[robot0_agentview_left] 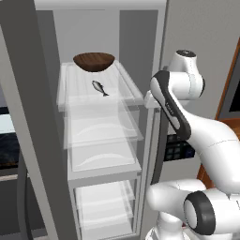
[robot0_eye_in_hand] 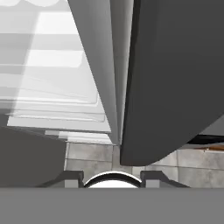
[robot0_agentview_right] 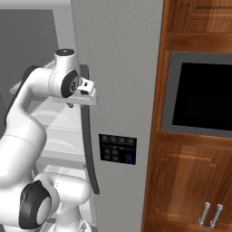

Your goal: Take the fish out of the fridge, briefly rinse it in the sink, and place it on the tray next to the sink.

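The fridge (robot0_agentview_left: 101, 140) stands open, and inside it there are clear shelves and pale drawers one above the other. Its grey door (robot0_agentview_left: 28, 140) is swung out on the left side of the left base view. In the right base view the closed grey door (robot0_agentview_right: 120, 90) beside the open part carries a long dark handle (robot0_agentview_right: 89, 149) and a small dark control panel (robot0_agentview_right: 118, 149). To the right of the fridge there is a brown wooden cabinet (robot0_agentview_right: 190, 181) with a black oven window (robot0_agentview_right: 206, 97) set in it and two metal handles (robot0_agentview_right: 210, 215) low down.

The white arm (robot0_agentview_left: 187, 126) rises at the right edge of the open fridge, and its hand is close to the front right corner of the top shelf. The gripper (robot0_eye_in_hand: 111, 177) points down along the edge of the door to the tiled floor (robot0_eye_in_hand: 96, 155). The two finger tips (robot0_eye_in_hand: 72, 177) are apart, with a wide gap between them, and nothing is held between them.

On the top shelf (robot0_agentview_left: 98, 89) a dark brown bowl (robot0_agentview_left: 93, 61) stands at the back edge. The fish (robot0_agentview_left: 100, 87) lies just in front of the bowl, near the middle of the same shelf, apart from the bowl and well apart from the gripper.
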